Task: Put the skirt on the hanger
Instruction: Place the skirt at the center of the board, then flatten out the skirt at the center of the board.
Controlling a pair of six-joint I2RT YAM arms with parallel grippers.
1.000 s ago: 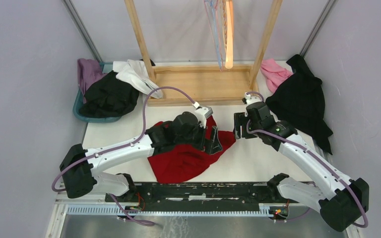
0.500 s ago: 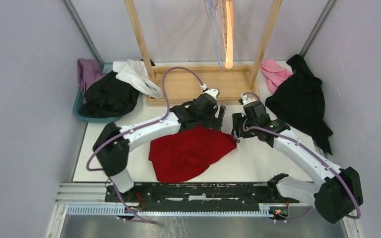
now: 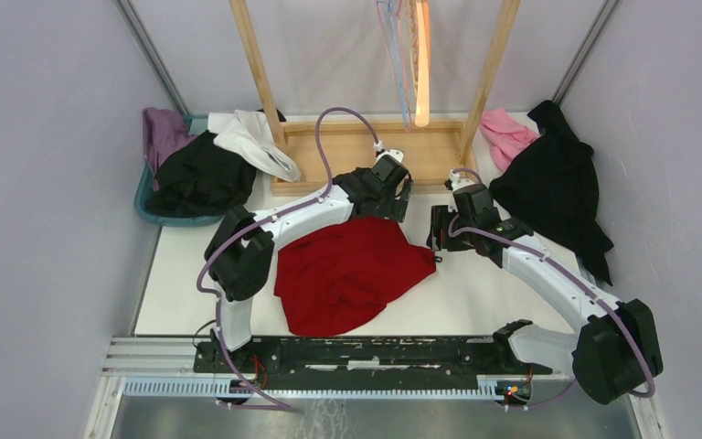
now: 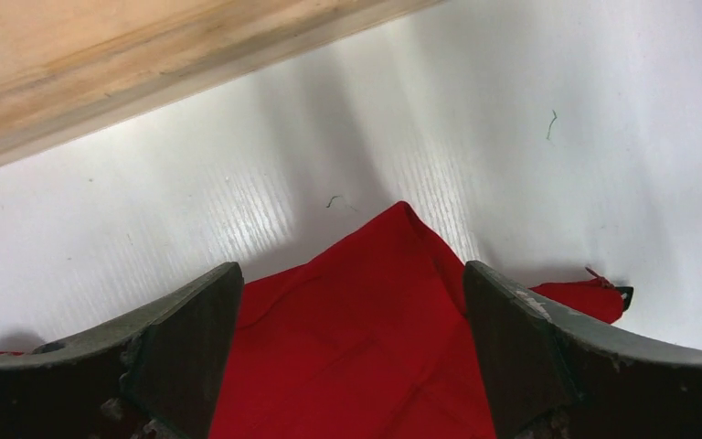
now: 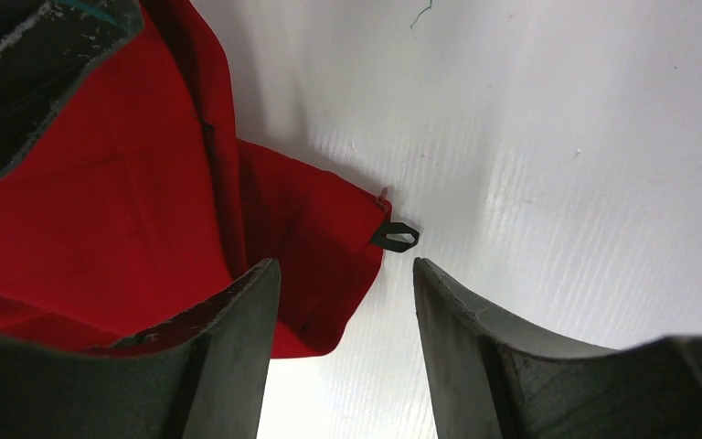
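Swung out to the red skirt's (image 3: 352, 270) far edge, the left gripper (image 4: 352, 279) gapes wide and empty, while the half-open right gripper (image 5: 345, 267) hovers at its corner, gripping nothing.

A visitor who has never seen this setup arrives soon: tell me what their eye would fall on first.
The red skirt, crumpled on the white table, grabs the eye first. Next come the left arm and right arm, both at its far edge with jaws open, holding nothing. Behind them stands the wooden rack, hangers dangling above it.
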